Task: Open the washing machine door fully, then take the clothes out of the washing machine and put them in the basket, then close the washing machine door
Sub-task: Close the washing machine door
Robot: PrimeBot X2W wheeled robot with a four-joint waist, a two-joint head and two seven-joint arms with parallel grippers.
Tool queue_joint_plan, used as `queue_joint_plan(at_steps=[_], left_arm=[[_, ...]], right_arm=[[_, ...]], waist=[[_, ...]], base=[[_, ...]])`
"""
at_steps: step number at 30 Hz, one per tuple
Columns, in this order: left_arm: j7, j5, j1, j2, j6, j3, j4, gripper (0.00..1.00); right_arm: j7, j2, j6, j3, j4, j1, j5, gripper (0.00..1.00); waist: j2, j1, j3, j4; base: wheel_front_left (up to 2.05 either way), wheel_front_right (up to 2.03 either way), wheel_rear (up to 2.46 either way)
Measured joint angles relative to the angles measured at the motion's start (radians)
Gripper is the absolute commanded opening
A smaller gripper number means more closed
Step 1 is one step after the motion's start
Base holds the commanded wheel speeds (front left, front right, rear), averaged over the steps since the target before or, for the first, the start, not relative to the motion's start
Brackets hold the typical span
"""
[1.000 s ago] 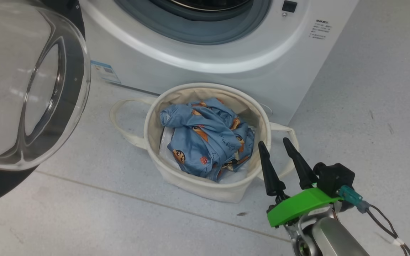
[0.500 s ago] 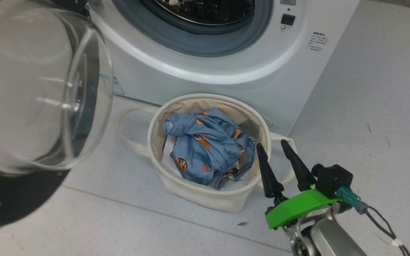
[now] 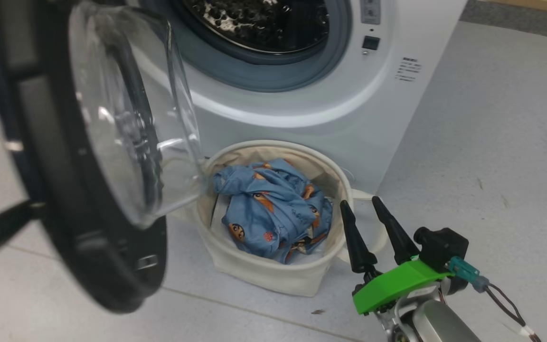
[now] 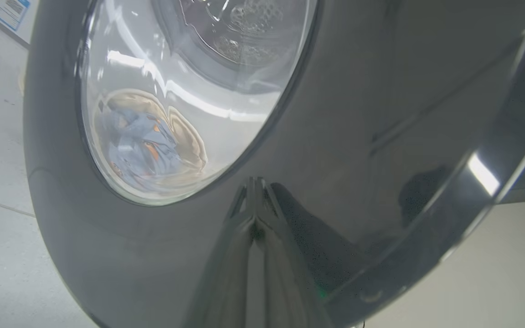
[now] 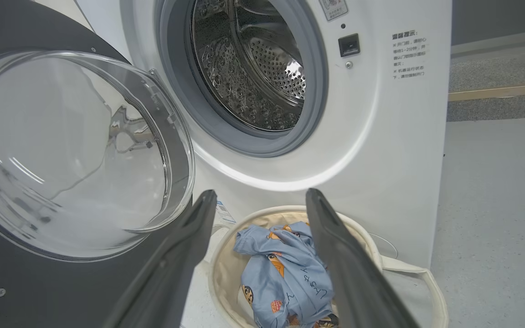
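— what's the left gripper [image 4: 254, 183] doing behind there?
— its two fingers are pinched right together with nothing between them, making one blunt point. that point is set against the outer face of the washing machine door [image 4: 381, 114], on the glossy black ring below the glass. i'd say it's there as a pusher, not a grabber.
— is it really touching?
— hard to swear to it. the ring mirrors the fingers, so tip and reflection run together. touching, or just off it.
— and the other one?
— the right gripper [image 3: 359, 203] is held level with its fingers spread wide and empty, higher than the basket [image 3: 273, 280], pointing toward the washing machine. probably parked there to stay out of the door's arc.
— the clothes?
— the clothes [image 3: 268, 209] are bunched in the basket, which sits on the floor right up against the front of the washing machine [image 3: 302, 109]. the drum [image 5: 253, 68] looks bare, from what shows of it.
— so only the door's left.
— seems so. it stands about half swung, hinged on the left. the push has to carry it round to the latch, and the basket sits close under that swing.
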Motion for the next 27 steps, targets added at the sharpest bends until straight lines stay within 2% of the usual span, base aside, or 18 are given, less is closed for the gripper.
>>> queue_joint_plan(at_steps=[5,11,21,27], left_arm=[[-0.019,0.001,0.033,-0.066,-0.03,-0.036,-0.046,0.0],[-0.107,0.015,0.033,-0.164,-0.076,-0.064,-0.043,0.0],[-0.173,0.069,-0.056,-0.275,-0.148,-0.188,0.041,0.0],[-0.226,0.112,-0.131,-0.304,-0.165,-0.222,0.12,0.0]], right_arm=[[0.0,0.0,0.0,-0.005,0.0,0.001,0.009,1.0],[0.0,0.0,0.0,-0.004,-0.002,0.002,0.026,1.0],[0.0,0.0,0.0,-0.016,-0.013,0.001,0.035,1.0],[0.0,0.0,0.0,-0.042,-0.031,-0.008,0.038,1.0]], waist=[[0.0,0.0,-0.007,-0.025],[0.0,0.0,-0.016,-0.065],[0.0,0.0,0.008,-0.13],[0.0,0.0,0.047,-0.174]], base=[[0.0,0.0,0.0],[0.0,0.0,0.0],[0.0,0.0,0.0],[0.0,0.0,0.0]])
